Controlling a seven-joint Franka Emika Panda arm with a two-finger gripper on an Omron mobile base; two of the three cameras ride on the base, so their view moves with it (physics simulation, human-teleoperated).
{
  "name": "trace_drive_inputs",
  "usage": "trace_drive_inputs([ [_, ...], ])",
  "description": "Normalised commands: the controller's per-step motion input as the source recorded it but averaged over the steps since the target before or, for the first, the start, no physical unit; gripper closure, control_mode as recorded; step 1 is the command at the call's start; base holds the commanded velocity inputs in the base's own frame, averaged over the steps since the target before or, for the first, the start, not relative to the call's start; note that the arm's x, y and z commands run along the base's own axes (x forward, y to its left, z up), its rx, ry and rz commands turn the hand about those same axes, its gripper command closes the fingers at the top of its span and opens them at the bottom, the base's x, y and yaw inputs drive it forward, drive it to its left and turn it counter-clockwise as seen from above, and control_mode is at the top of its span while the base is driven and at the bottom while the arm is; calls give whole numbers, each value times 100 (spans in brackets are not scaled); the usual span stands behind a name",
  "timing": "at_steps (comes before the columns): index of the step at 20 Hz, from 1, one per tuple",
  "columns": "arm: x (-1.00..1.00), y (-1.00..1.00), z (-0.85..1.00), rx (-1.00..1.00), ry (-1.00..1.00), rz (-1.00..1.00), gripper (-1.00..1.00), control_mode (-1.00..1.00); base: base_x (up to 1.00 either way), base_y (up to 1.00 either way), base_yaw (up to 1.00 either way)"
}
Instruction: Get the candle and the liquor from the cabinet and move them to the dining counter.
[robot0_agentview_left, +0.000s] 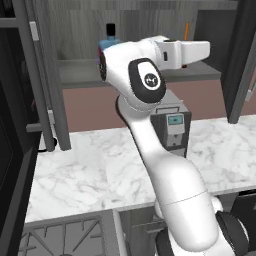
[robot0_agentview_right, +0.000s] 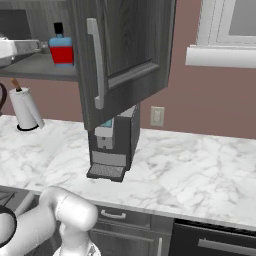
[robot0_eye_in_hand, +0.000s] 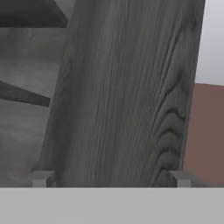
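Liquor bottle (robot0_agentview_right: 62, 46): upright on cabinet (robot0_agentview_right: 122, 55) shelf, cap at 12 o'clock.
Candle (robot0_agentview_left: 186, 31): vertical, inside cabinet.
Gripper (robot0_eye_in_hand: 111, 178): fingers spread apart, empty.

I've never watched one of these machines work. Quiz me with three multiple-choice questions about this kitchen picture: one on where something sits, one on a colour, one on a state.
1. Where is the liquor?
A. on the cabinet shelf
B. on the worktop
C. on the stove

2. What colour is the liquor's lower body?
A. green
B. red
C. white

3. How does the gripper stand?
A. shut on the bottle
B. shut on nothing
C. open

Answers: 1 A, the right base view shows it on the shelf behind the opened door. 2 B, red below a blue band. 3 C, the fingertips sit wide apart in the hand view, holding nothing.
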Motion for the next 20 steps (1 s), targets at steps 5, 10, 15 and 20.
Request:
trace_drive_inputs([
  [5,40,-40,-1,11,0,-28,-100,-100,0,0,0],
  [10,8,-50,-16,5,-3,-16,-100,-100,0,0,0],
  [15,1,-41,-20,0,-3,-4,-100,-100,0,0,0],
  [20,0,-41,-10,0,-1,-2,-100,-100,0,0,0],
])
